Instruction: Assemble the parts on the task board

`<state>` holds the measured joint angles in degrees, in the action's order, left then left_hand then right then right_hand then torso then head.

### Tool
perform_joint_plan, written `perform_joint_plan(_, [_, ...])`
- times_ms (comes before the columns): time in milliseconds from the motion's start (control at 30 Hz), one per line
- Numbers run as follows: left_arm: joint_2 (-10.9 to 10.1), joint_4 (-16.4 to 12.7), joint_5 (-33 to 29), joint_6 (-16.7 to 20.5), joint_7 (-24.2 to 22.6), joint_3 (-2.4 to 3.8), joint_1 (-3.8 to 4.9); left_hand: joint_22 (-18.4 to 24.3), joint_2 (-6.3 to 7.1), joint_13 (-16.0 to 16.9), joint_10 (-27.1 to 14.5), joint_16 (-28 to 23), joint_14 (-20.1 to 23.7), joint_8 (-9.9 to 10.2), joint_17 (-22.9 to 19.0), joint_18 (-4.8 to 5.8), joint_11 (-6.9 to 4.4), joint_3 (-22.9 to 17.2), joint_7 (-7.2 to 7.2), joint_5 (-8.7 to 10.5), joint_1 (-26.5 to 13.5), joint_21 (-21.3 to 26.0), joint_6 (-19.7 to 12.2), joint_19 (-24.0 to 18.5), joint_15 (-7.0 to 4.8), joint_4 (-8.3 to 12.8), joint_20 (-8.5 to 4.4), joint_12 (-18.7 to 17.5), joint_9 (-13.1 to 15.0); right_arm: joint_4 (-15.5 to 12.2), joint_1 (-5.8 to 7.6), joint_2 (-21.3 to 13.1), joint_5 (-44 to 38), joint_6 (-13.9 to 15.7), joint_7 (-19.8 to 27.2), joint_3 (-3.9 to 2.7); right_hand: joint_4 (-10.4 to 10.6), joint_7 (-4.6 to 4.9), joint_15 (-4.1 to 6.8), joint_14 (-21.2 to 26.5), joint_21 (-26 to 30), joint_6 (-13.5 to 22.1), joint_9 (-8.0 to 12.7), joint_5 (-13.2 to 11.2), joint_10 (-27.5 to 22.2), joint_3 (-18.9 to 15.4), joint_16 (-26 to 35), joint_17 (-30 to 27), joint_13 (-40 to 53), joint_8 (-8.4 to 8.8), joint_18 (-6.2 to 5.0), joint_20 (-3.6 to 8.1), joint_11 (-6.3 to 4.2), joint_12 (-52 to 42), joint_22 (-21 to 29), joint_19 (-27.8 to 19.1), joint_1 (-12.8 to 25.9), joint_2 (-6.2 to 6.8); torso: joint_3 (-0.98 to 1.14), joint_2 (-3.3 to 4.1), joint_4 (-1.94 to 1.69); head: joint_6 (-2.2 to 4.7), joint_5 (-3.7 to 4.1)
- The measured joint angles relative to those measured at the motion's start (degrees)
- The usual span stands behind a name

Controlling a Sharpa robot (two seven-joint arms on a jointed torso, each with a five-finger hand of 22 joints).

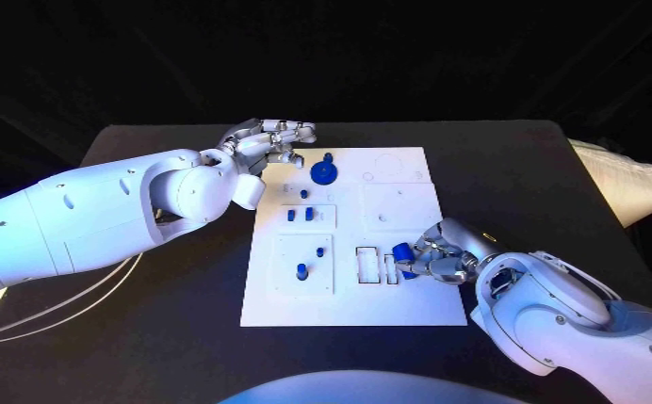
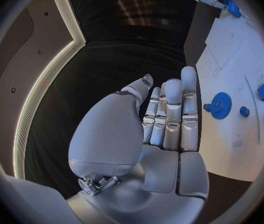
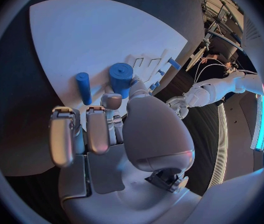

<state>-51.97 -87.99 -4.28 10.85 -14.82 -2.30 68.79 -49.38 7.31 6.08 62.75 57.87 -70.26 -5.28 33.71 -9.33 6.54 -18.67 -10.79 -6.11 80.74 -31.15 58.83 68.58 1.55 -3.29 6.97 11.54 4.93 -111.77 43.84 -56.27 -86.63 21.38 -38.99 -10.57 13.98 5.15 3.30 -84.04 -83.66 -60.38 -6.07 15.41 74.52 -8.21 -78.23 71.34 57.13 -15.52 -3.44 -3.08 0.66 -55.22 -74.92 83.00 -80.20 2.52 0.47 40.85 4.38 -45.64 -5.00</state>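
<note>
Right hand pinches blue part over task board.

From my seat I look down on a black worktop with a matte top and rounded far corners. Behind it hangs a black curtain in soft folds, filling the whole back of the scene. At the right edge, just past the worktop, a pale, cloth-like thing pokes in; I cannot tell what it is. In the left wrist view a grey ceiling panel curves by, edged with a bright light strip.
</note>
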Motion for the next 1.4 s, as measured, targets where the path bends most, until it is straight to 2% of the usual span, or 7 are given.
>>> perform_joint_plan(233, [-0.1, 0.0, 0.0, 0.0, 0.0, 0.0, 0.0, 0.0, 0.0, 0.0, 0.0, 0.0, 0.0, -0.1, 0.0, 0.0, 0.0, 0.0, 0.0, 0.0, 0.0, 0.0, 0.0, 0.0, 0.0, 0.0, 0.0, 0.0, 0.0, -1.2, -0.21, -1.0, 1.8, 3.5, 0.0, 0.18, 0.5, -0.29, 0.01, 0.0, 0.0, -0.7, -0.2, 1.5, 0.5, 1.0, 0.0, 0.0, 0.4, -0.28, 0.39, 0.0, -0.5, -0.1, 0.0, 0.0, -2.5, -1.17, 0.04, 0.01, 0.04, 0.06, -0.07])
perform_joint_plan(367, [-0.1, 0.0, 0.1, 0.0, 0.1, 0.0, 0.0, 0.0, -0.22, 0.0, 0.0, 0.0, 0.0, -0.2, -0.1, 0.0, 0.0, 0.0, 0.2, 0.0, 0.2, 0.0, -0.2, 0.0, 0.0, 0.0, 0.0, 0.0, 0.0, -2.6, -0.35, -1.2, 4.1, 5.7, 0.1, 0.33, -1.9, -0.21, 0.1, 0.1, 0.0, -0.8, 0.2, 1.5, 0.6, 3.5, 0.0, 0.0, 0.3, -0.28, 0.39, 0.0, -0.6, -0.1, 0.0, 0.0, -2.5, -1.18, 0.05, 0.02, 0.04, 0.15, -0.07])
perform_joint_plan(733, [-0.1, 0.0, 0.3, -0.3, 0.2, 0.0, -0.03, 0.0, -0.22, 0.0, -0.1, 0.0, 0.0, -0.2, -0.2, 0.0, -0.12, 0.2, 0.2, 0.0, 0.2, 0.0, -0.2, 0.0, 0.0, 0.2, 0.0, 0.2, -0.1, -4.4, -0.44, -0.9, 8.5, 9.8, 0.8, 0.12, -1.5, -0.22, 0.41, 0.0, 0.0, -0.8, 0.2, 2.2, 0.9, 3.6, 0.0, -0.1, 0.4, -0.28, 0.39, 0.2, -0.9, 0.3, 0.0, 0.2, -2.0, -1.65, 0.05, 0.06, 0.0, 0.23, -0.08])
perform_joint_plan(967, [0.0, 0.0, 0.7, -0.5, 0.2, 0.0, -0.07, 0.0, -0.22, 0.0, -0.2, 0.0, 0.0, -0.2, -0.2, 0.0, -0.21, 0.2, 0.19, 0.0, 0.2, 0.0, -0.2, 0.0, 0.0, 0.2, 0.0, 0.2, 0.0, -4.2, -0.44, 1.0, 9.8, 9.6, 1.7, 0.1, -1.1, -0.24, 0.41, 0.0, 0.0, -0.7, 0.2, 2.7, 0.9, 3.2, 0.0, -0.2, 0.1, -0.28, 0.39, 0.2, -0.9, 1.0, 0.0, 0.2, -1.5, -2.1, 0.04, 0.08, 0.01, 0.11, -0.25])
perform_joint_plan(1033, [0.1, 0.0, 0.8, -0.6, 0.2, 0.0, -0.07, 0.0, -0.22, 0.0, -0.2, 0.0, 0.0, -0.2, -0.2, 0.0, -0.21, 0.2, 0.2, 0.0, 0.2, 0.0, -0.2, 0.0, 0.0, 0.2, 0.0, 0.2, 0.0, -4.0, -0.44, 1.7, 10.1, 9.2, 1.8, 0.11, -0.3, -0.3, 0.41, 0.0, 0.0, -0.7, 0.3, 4.7, 0.9, 2.4, 0.0, -0.3, -0.1, -0.28, 0.4, 0.33, -0.9, 1.3, 0.0, 0.1, -1.0, -2.6, 0.01, 0.08, 0.01, 0.09, -0.27])
perform_joint_plan(1067, [0.1, 0.0, 0.8, -0.6, 0.2, 0.0, -0.07, 0.0, -0.22, 0.0, -0.2, 0.0, 0.0, -0.2, -0.2, 0.0, -0.21, 0.2, 0.2, 0.0, 0.2, 0.0, -0.2, 0.0, 0.0, 0.2, 0.0, 0.2, 0.0, -3.9, -0.44, 1.9, 10.3, 9.0, 1.8, 0.11, 0.0, -0.27, 0.41, 0.0, 0.0, -0.7, 3.8, 6.0, 1.0, 2.1, 0.0, -0.3, -0.1, -0.27, 0.39, 0.33, -0.79, 1.5, 0.0, 0.1, -0.8, -2.76, 0.01, 0.08, 0.01, 0.09, -0.3])
perform_joint_plan(1400, [0.1, 0.0, 1.1, -0.8, 0.3, 0.0, -0.09, 0.0, -0.22, 0.0, -0.2, 0.0, 0.0, -0.2, -0.2, 0.0, -0.21, 0.3, 0.19, 0.0, 0.2, 0.0, -0.2, 0.0, 0.0, 0.3, 0.0, 0.2, 0.0, -2.7, -0.42, 3.7, 9.9, 5.8, 1.0, 0.14, 2.9, -0.27, 0.4, 0.0, 0.0, -1.7, 4.5, 7.7, 1.5, 2.0, 0.0, -0.2, 0.4, -0.29, 0.39, 0.32, -0.8, 1.5, 0.0, 0.1, 3.3, -1.12, 0.01, 0.08, -0.01, -0.07, -0.63])
